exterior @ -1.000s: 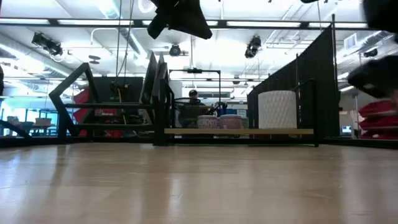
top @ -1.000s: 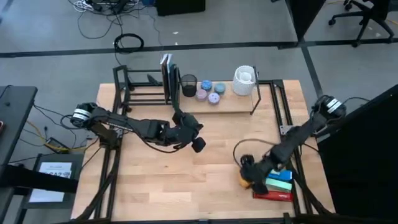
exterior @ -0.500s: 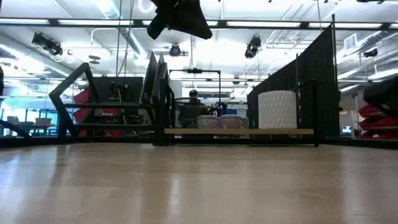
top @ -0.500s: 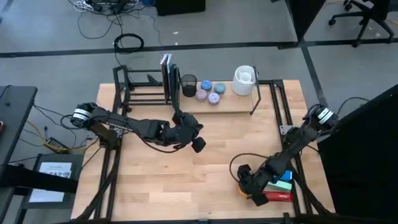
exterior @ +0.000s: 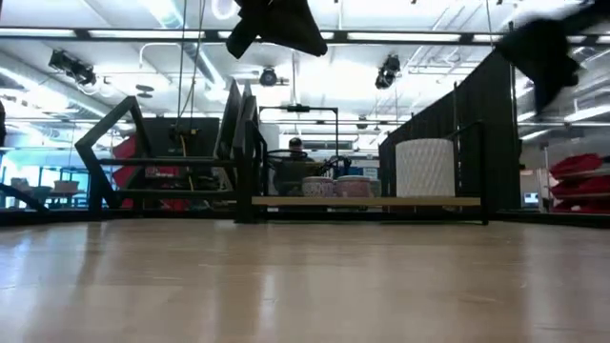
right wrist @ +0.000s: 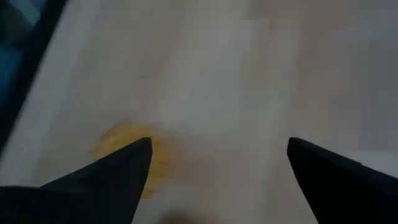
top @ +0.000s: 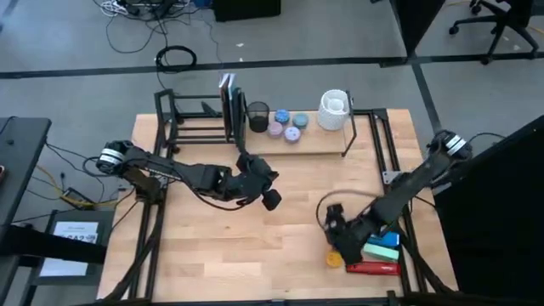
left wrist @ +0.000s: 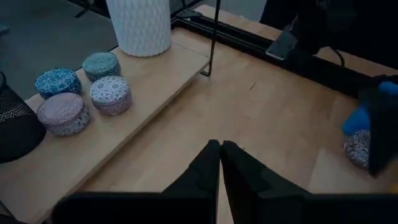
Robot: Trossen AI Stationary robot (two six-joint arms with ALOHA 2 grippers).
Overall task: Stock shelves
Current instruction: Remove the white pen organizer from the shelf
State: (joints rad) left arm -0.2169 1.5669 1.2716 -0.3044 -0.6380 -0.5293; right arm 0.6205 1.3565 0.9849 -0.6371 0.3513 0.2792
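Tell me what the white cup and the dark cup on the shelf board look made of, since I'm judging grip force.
The white cup looks like matte ceramic or moulded plastic: an opaque white wall with a fine diamond relief; which one is unclear. The dark cup looks like black wire mesh, probably metal, with tiny holes visible across its wall. Both stand on the pale wooden board.

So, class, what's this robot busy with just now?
It is stocking the shelves. The right gripper, fingers open, hangs just above a yellow item beside a blue item and a red one. The left gripper waits shut at mid-table. Four small tins and a white vase already sit on the board.
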